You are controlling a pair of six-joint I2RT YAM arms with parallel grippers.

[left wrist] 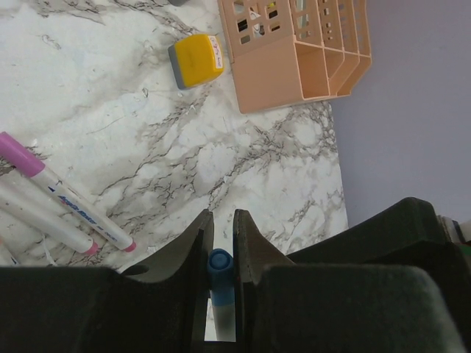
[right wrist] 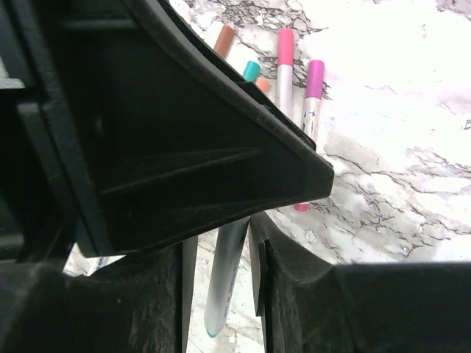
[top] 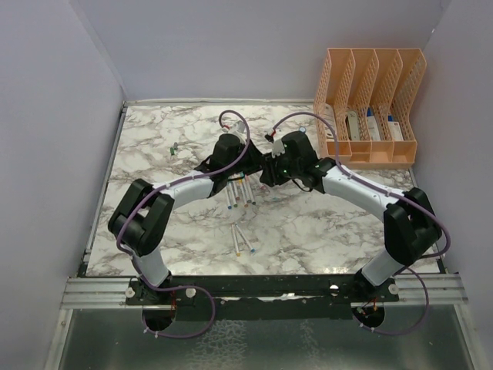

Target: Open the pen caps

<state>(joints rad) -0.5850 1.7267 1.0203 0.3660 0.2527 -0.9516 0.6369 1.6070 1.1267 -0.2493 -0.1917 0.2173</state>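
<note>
Right now, the left gripper (left wrist: 221, 234) is pinching a blue-ended pen (left wrist: 220, 265) tight between its matte black fingers, the rounded blue tip pointing to twelve o'clock in its wrist view. The right gripper (right wrist: 221, 246) is straddling a smooth white barrel (right wrist: 225, 279). A slim gap is showing on one side and a black bulk (right wrist: 169, 132) is blocking much of that view, so I cannot tell whether it is clamping or merely surrounding it. Overhead, both grippers are meeting nose to nose near the table's middle, so this is probably one pen being readied for a pull. By my reading the job is only getting started. The loose pens (top: 240, 193) lying at six o'clock from the grippers, and a few more (top: 243, 240) nearer the arm bases, are mostly wearing their coloured caps (right wrist: 285, 45) in pink, purple, teal and brown. Two tiny green specks (top: 173, 148) at ten o'clock could be pulled caps, but they are too small to call. The table (top: 323, 231) is showing a glossy grey-veined marble pattern. A peach perforated file holder (top: 370, 108) is standing at one o'clock, and a stubby yellow block (left wrist: 197, 60) with a grey base is sitting just beside it.
</note>
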